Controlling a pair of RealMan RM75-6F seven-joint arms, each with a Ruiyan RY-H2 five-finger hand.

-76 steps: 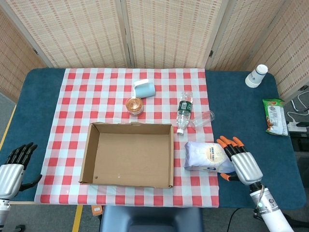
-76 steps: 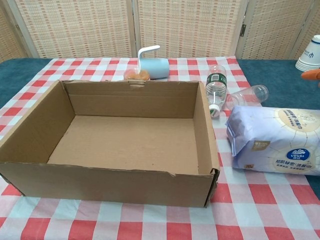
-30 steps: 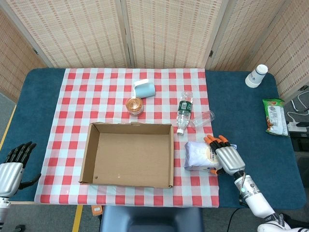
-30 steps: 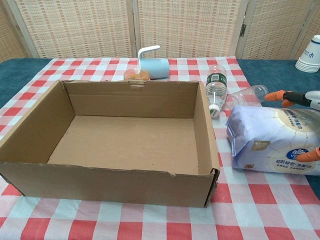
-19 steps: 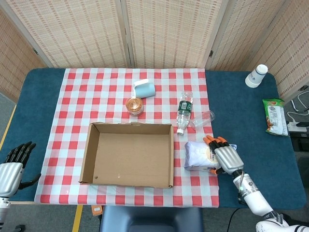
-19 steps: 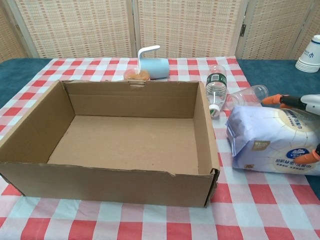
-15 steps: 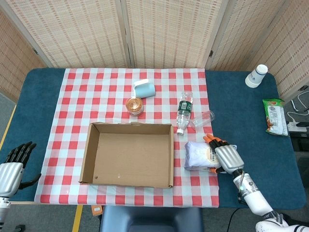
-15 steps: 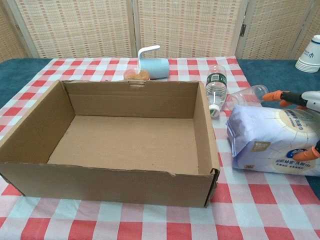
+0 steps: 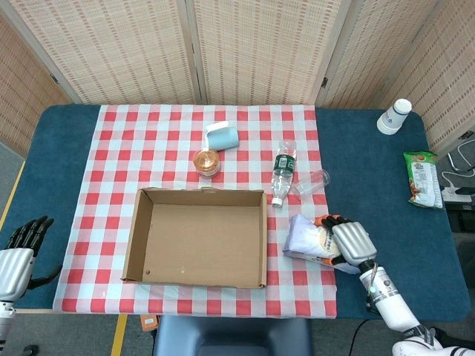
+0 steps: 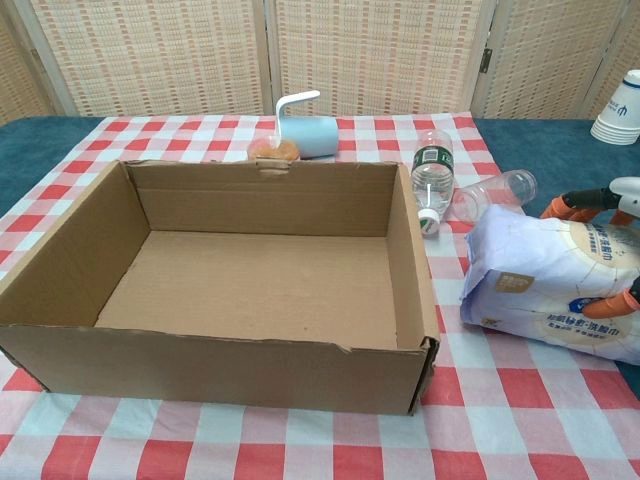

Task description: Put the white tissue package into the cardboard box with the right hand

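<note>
The white tissue package lies on the checked cloth just right of the cardboard box, tilted with its left end lifted. My right hand grips its right end, orange fingertips over the top and thumb at the near side. The box stands open and empty. My left hand hangs open at the table's left front corner, away from everything.
Behind the package lie a water bottle and a clear plastic cup. Beyond the box are a light blue cup on its side and a small orange-lidded jar. A white paper cup and a snack bag sit far right.
My right hand slid over the package from the right, closed its fingers on it, and now the package is tipped up and slightly turned. The left hand has not moved.
</note>
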